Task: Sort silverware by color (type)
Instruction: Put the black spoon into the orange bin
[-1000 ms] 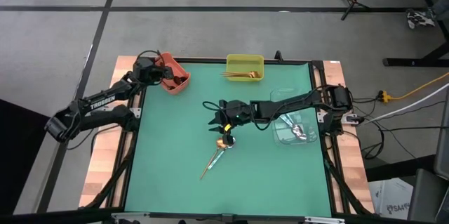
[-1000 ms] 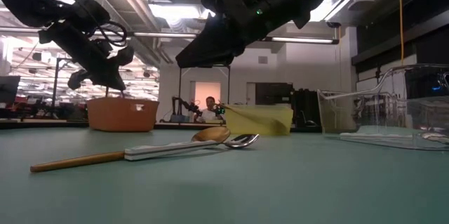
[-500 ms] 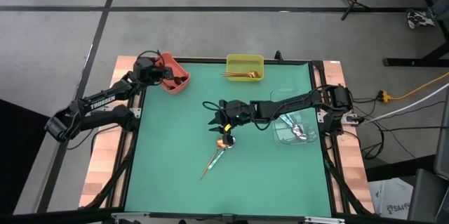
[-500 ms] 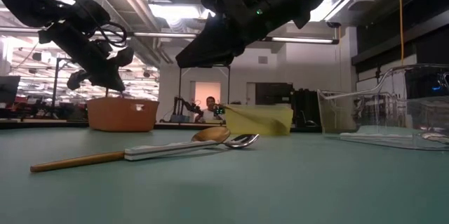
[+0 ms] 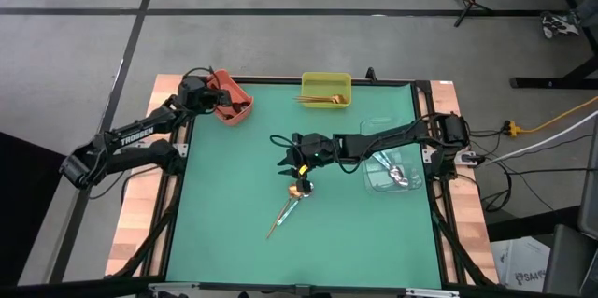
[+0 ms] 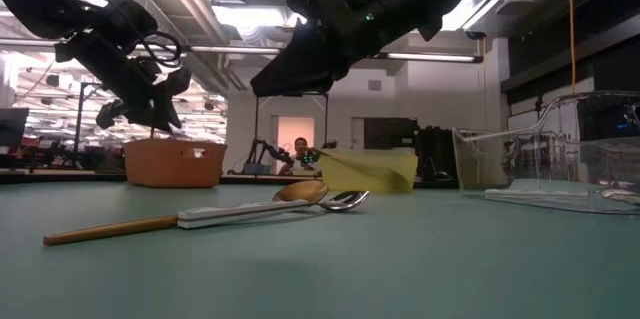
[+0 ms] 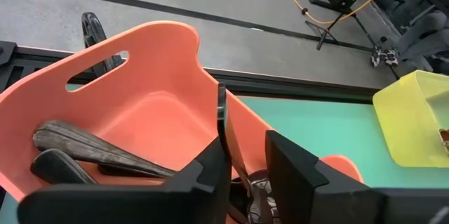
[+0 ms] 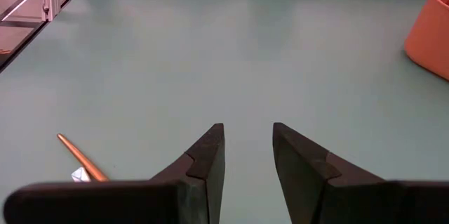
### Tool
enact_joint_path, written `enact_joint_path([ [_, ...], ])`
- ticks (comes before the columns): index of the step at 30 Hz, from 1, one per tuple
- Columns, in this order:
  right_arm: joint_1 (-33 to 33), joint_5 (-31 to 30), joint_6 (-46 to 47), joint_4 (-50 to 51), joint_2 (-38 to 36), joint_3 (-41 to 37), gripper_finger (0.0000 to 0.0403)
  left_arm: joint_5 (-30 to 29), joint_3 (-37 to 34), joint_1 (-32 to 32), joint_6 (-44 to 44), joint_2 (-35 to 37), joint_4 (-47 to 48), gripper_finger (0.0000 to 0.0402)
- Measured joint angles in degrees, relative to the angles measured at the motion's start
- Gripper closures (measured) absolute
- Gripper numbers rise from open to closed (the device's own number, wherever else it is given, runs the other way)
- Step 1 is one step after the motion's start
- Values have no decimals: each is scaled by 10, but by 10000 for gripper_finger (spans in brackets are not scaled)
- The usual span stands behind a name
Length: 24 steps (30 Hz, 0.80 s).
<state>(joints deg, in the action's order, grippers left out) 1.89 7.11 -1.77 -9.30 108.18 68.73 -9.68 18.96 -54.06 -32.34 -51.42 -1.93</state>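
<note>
Out on the green bench (image 5: 234,214), a gold spoon (image 5: 285,208) and a silver spoon (image 6: 275,209) lie crossed just toward 6 o'clock of centre. The right gripper (image 5: 290,163) hangs over their bowls, jaws narrowly parted and empty. At 11 o'clock the left gripper (image 5: 217,98) sits above the orange bin (image 5: 234,97), jaws narrowly apart, dark spoons (image 7: 91,152) lying inside.

Grey concrete floor (image 5: 280,18), yellow cable (image 5: 551,120), ceiling lights (image 6: 240,17).
</note>
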Motion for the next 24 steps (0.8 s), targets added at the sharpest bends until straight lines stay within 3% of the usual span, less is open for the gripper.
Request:
enact_joint_path([
  [24,0,0,0,0,0,0,290,15,0,1,135,0,60,319],
])
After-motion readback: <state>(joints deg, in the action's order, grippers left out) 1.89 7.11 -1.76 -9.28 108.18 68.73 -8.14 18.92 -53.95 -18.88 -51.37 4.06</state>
